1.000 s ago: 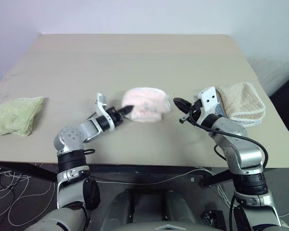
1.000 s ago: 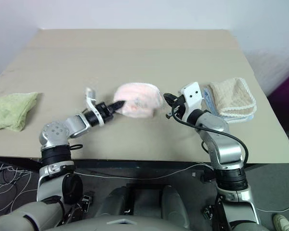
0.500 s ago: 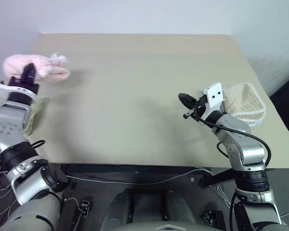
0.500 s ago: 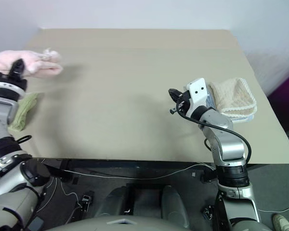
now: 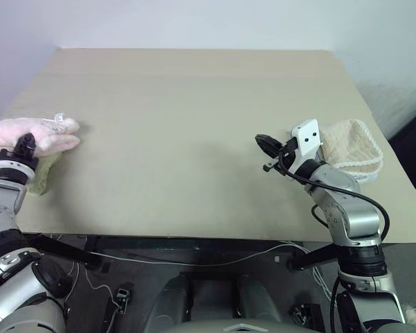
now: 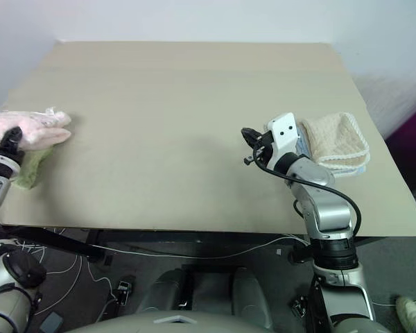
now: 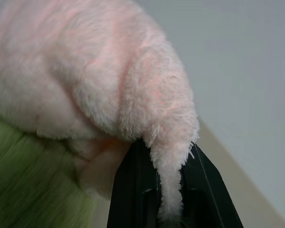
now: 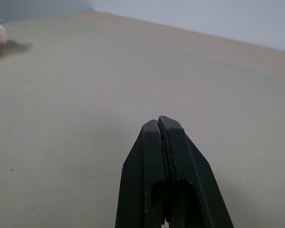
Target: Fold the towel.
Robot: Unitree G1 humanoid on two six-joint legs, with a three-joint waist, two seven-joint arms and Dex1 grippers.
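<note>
The towel (image 5: 36, 134) is a fluffy pink bundle at the far left edge of the table. My left gripper (image 5: 23, 144) is shut on a fold of it, and the left wrist view has the pink pile (image 7: 85, 80) bulging out above the black fingers (image 7: 133, 190). It hangs just over a green towel (image 5: 43, 173). My right gripper (image 5: 262, 142) hovers above the right part of the table with its fingers shut on nothing (image 8: 159, 124), well away from the pink towel.
A cream towel (image 5: 352, 149) lies folded at the table's right edge, just behind my right wrist. The beige table (image 5: 194, 104) stretches wide between the two arms. Cables hang below its front edge.
My left arm has swung the pink towel from the middle of the table out to the far left, then lowered it over the green towel. The right gripper stayed put.
</note>
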